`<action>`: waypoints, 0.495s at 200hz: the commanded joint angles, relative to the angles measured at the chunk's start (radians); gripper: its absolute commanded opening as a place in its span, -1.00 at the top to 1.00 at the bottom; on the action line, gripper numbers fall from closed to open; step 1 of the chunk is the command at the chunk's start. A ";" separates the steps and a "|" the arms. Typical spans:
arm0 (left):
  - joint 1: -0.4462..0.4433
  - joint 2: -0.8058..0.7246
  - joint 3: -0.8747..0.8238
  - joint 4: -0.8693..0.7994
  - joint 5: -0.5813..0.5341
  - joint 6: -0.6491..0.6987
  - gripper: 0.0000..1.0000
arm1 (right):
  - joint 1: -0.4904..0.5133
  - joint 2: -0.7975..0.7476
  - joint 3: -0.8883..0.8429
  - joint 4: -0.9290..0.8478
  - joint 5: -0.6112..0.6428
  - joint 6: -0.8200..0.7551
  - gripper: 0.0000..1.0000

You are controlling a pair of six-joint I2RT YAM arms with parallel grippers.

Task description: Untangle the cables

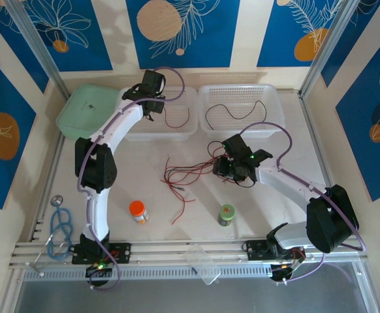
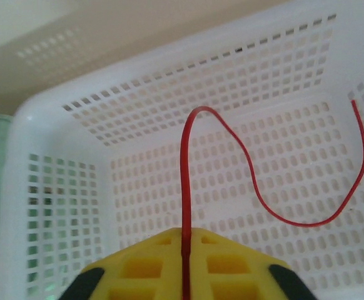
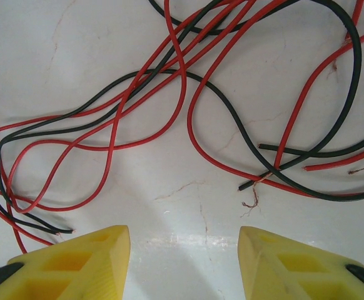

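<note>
Over the left white basket (image 1: 164, 135) my left gripper (image 1: 152, 98) has its yellow jaws (image 2: 186, 230) shut on one red cable (image 2: 182, 169). That cable arches up and loops down inside the basket (image 2: 57, 187). A tangle of red and black cables (image 1: 187, 173) lies on the table's middle. Just right of it, my right gripper (image 1: 221, 167) hovers low over the table, open (image 3: 184, 234) with nothing between its fingers. The red strands (image 3: 182, 94) and black strands (image 3: 226, 106) lie just beyond its fingertips. The right white basket (image 1: 242, 134) holds a black cable (image 1: 224, 108).
A pale green tray (image 1: 85, 107) sits at the back left. An orange-capped bottle (image 1: 138, 210) and a green bottle (image 1: 226, 214) stand near the front. Blue looped tubing with a metal disc (image 1: 61, 222) lies front left. A clear plastic piece (image 1: 202, 261) rests on the front rail.
</note>
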 commanded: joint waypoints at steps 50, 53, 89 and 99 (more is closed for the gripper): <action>0.019 -0.004 -0.097 0.039 0.060 -0.070 -0.06 | -0.026 0.064 0.008 -0.010 -0.007 -0.016 0.02; 0.018 -0.010 -0.102 0.041 0.063 -0.072 -0.07 | -0.026 0.070 0.009 -0.009 -0.007 -0.016 0.02; 0.019 -0.114 -0.173 0.073 0.107 -0.093 -0.17 | -0.019 0.136 0.029 -0.001 -0.016 -0.016 0.10; 0.018 -0.158 -0.196 0.082 0.124 -0.099 -0.20 | -0.014 0.154 0.036 0.000 -0.017 -0.018 0.12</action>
